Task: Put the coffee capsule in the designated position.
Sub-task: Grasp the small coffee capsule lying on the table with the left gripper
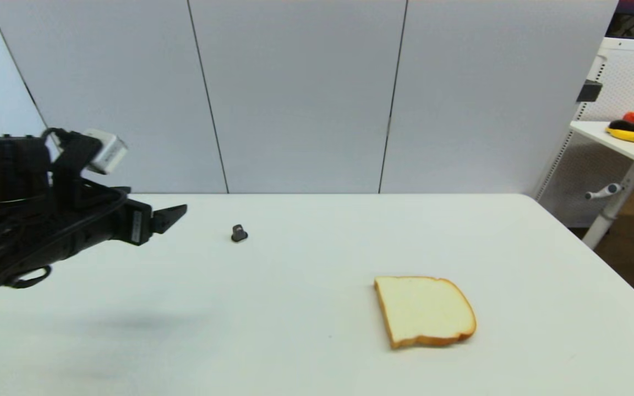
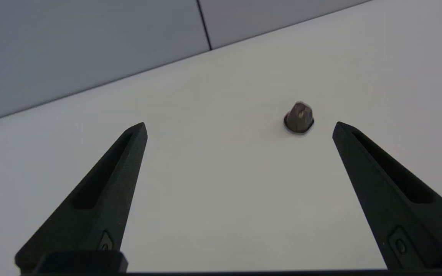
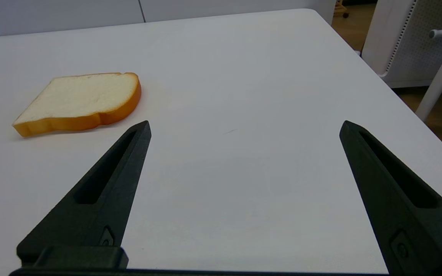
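The coffee capsule [image 1: 239, 233] is a tiny dark grey dome standing on the white table [image 1: 306, 341], toward the back and left of centre. In the left wrist view the capsule [image 2: 299, 118] lies ahead of the fingertips, nearer to one finger [image 2: 382, 180]. My left gripper [image 1: 176, 212] hovers above the table to the capsule's left, open and holding nothing. My right gripper [image 3: 244, 128] is out of the head view; its wrist view shows it open over bare table. The designated position has no marking that I can pick out.
A slice of white bread [image 1: 425, 311] lies flat on the table, front right of centre; the bread [image 3: 81, 101] also shows in the right wrist view. Grey wall panels stand behind the table. Another table with a banana [image 1: 628, 133] is at far right.
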Controlling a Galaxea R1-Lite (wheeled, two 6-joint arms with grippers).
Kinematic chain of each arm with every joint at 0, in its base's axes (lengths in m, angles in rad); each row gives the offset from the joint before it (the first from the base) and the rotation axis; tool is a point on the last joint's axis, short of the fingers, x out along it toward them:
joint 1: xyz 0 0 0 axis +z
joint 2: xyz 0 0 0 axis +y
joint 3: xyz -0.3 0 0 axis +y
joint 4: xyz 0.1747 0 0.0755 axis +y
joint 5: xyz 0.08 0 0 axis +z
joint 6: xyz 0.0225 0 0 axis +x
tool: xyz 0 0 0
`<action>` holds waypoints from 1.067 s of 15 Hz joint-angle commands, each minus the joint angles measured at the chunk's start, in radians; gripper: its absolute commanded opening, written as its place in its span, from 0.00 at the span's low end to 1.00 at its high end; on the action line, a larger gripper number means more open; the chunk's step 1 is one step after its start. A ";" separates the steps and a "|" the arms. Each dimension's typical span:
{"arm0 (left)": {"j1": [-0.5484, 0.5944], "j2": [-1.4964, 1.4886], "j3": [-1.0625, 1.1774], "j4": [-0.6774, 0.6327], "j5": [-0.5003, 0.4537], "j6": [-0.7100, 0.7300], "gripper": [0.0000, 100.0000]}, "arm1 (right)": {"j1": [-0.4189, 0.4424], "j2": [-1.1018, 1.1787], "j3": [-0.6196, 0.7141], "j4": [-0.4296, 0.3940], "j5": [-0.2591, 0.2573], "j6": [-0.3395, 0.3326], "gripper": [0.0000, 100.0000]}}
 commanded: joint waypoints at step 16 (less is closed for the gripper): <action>-0.073 0.550 0.076 -0.692 -0.032 0.000 1.00 | 0.001 0.001 0.002 0.000 0.001 0.000 1.00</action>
